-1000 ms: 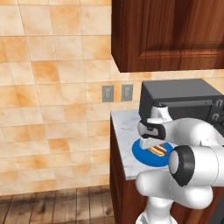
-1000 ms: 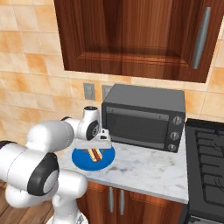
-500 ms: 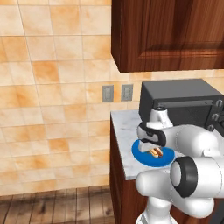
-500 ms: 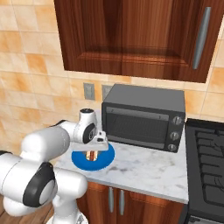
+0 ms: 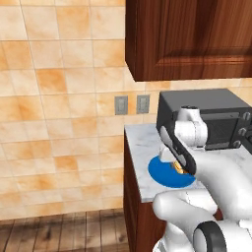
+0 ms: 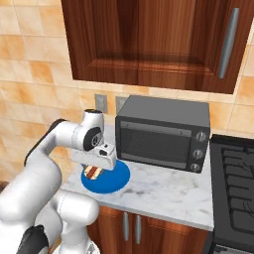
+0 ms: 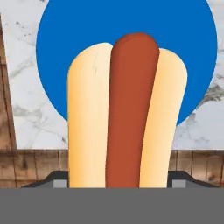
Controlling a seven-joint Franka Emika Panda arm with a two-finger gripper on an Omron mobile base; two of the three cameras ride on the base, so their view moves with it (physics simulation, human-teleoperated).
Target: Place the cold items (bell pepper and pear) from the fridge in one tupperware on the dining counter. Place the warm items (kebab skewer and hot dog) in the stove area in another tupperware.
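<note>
The hot dog (image 7: 127,113), a brown sausage in a pale bun, lies lengthwise over a round blue plate (image 7: 61,39) on the marble counter. My gripper (image 7: 118,181) is down over it. Its two dark fingertips (image 7: 59,178) sit tight against either side of the bun, so the gripper is shut on the hot dog. In the right base view the gripper (image 6: 93,167) is right at the hot dog (image 6: 92,172) above the plate (image 6: 113,179). The left base view has the hand (image 5: 177,165) low over the plate (image 5: 162,176). The hot dog is off the plate.
A dark microwave (image 6: 161,134) stands just right of the plate on the counter (image 6: 163,198). Farther right is the stove (image 6: 238,168). Wooden wall cabinets (image 6: 149,44) hang overhead. The counter's left edge (image 5: 132,167) drops to a wood floor.
The hand has risen with the hot dog and the fingers have drawn in against the bun. The plate has not moved.
</note>
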